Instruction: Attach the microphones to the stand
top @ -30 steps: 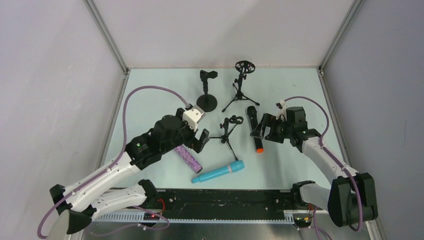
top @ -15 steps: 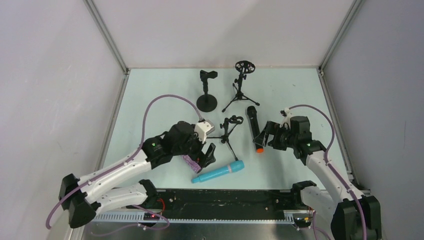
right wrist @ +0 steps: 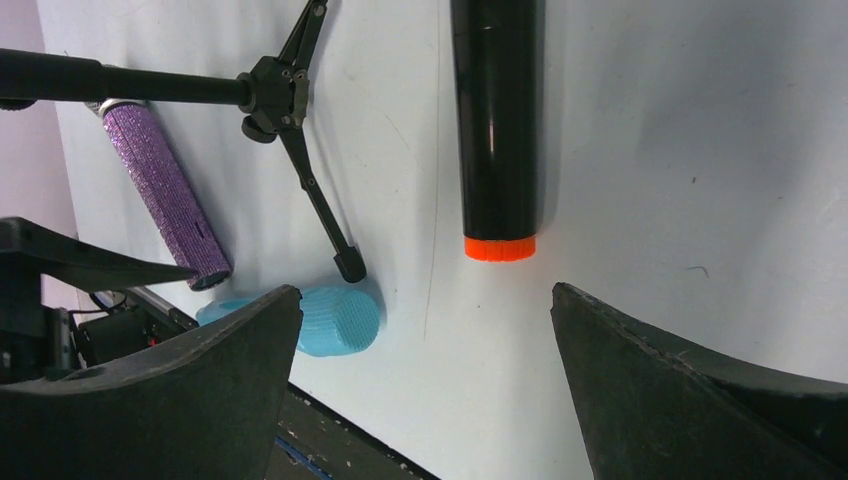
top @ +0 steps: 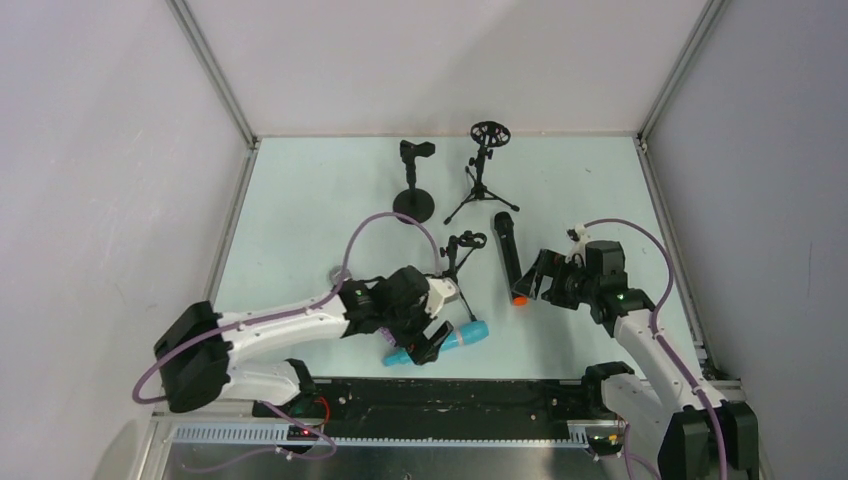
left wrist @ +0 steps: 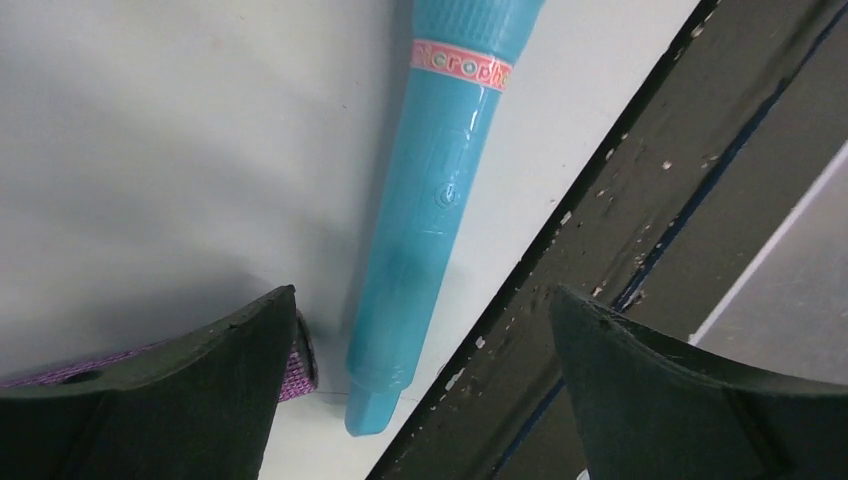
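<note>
A: Looking from above: your left gripper (top: pixel 428 338) hangs over the turquoise plastic stick microphone (top: pixel 468 335), lying flat beside the black front rail (top: pixel 450 395).

B: Jaws?

A: Left wrist: spread wide, gripping nothing, its handle between them. Right wrist: your right gripper (right wrist: pixel 425 300) equally wide, empty, just short of the black cylindrical microphone with orange end (right wrist: pixel 497 130), lying flat.

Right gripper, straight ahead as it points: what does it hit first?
Probably the orange end of the black microphone, centred just ahead of the open right gripper; depth is unclear.
</note>
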`<state>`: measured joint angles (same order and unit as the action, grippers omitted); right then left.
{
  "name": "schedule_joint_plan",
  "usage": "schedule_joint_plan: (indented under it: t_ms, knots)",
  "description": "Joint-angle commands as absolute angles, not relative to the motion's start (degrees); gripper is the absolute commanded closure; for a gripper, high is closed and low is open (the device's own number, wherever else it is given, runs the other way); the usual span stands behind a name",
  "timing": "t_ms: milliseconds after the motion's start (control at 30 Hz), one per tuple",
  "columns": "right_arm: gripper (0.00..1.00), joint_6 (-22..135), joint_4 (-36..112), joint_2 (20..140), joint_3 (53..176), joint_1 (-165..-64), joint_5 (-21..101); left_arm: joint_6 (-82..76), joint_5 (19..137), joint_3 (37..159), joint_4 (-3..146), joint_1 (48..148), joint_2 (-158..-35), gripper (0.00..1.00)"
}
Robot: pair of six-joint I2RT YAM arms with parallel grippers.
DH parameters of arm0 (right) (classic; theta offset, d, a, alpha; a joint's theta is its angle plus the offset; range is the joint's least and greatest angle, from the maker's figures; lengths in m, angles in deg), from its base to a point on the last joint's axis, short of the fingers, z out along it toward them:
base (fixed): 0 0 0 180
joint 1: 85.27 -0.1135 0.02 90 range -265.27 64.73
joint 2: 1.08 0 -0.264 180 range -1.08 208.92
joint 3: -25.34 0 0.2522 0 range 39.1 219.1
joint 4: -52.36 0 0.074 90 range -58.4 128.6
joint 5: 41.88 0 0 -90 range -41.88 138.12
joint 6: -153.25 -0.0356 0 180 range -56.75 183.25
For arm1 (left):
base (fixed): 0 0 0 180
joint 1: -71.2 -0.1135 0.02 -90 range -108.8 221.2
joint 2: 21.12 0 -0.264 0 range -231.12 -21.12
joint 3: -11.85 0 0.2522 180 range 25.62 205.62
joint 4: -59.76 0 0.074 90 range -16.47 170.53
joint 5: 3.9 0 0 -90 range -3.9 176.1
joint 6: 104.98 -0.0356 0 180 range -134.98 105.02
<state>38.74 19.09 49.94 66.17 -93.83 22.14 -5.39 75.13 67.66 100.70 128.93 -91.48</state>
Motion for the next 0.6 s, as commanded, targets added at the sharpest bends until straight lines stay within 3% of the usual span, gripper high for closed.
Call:
schedule_joint_plan:
  t_ms: [0, 267, 567]
  knots:
    - [0.00, 39.85, 19.61, 50.23, 66.18, -92.73, 21.47, -5.52, 80.08, 70.81, 100.60, 133.36, -96.49, 0.00]
    - [0.00, 40.31, 20.21, 50.80, 66.17, -91.46, 20.16, -8.13, 90.57, 70.93, 101.33, 139.20, -100.79, 0.01]
    - [0.00, 39.94, 20.61, 51.56, 66.17, -91.02, 19.22, -9.28, 90.62, 71.76, 101.25, 139.64, -104.20, 0.22]
